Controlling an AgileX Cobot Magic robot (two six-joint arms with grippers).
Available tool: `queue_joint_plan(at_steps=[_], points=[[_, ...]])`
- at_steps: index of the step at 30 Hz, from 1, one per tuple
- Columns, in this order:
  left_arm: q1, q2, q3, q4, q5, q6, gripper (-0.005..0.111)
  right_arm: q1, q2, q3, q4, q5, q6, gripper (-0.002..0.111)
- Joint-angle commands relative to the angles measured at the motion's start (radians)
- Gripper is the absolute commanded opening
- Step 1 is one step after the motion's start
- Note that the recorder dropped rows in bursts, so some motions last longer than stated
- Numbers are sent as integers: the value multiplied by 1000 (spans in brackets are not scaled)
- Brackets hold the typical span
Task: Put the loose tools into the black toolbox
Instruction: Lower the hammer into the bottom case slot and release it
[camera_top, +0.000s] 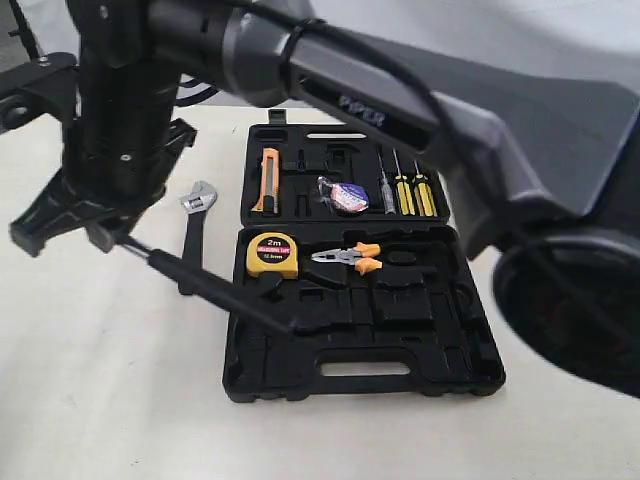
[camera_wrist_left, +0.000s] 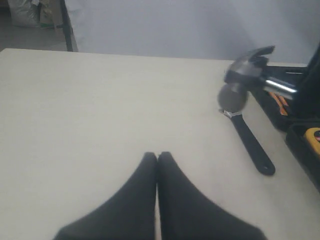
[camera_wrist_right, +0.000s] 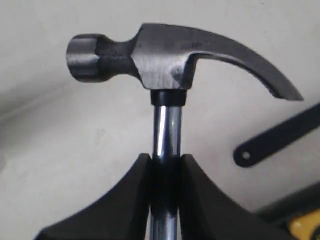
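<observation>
Jaws of your right gripper (camera_wrist_right: 166, 160) clamp narrowly on the hammer (camera_wrist_right: 165, 60), on its bright steel shaft just below the black collar; past them you see the dull grey head, round face one way, curved claw the other; its black handle slants down over the left edge of the black toolbox (camera_top: 270, 380), ending over the near half; your left gripper (camera_wrist_left: 157, 157) has its jaws pressed together, holding nothing; the wrench (camera_top: 192, 235) lies flat on the table (camera_top: 100, 400) just left of the toolbox; farther back, the tape roll (camera_top: 348, 195) sits in the far half.
</observation>
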Motion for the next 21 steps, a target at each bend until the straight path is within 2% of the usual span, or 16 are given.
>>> queue_joint_plan(at_steps=[1, 2, 4, 6, 9, 13, 18, 21], points=[[3, -8, 9, -14, -17, -10, 1, -53, -143, 239, -95, 9, -176, -1], [3, -8, 9, -14, -17, -10, 1, -85, -198, 367, -87, 9, -307, -1], [3, -8, 9, -14, -17, -10, 1, -121, -249, 481, -81, 9, -485, -1], [3, -8, 9, -14, -17, -10, 1, -153, -283, 574, -81, -3, -571, -1], [3, -8, 9, -14, -17, -10, 1, -197, -298, 743, -78, -139, -634, -1], [3, -8, 9, -14, -17, -10, 1, -200, -296, 811, -19, -235, -754, -1], [3, -8, 9, -14, -17, -10, 1, -200, -287, 819, -11, -254, -785, 0], [3, -8, 9, -14, -17, -10, 1, -200, -269, 819, -5, -261, -778, 12]])
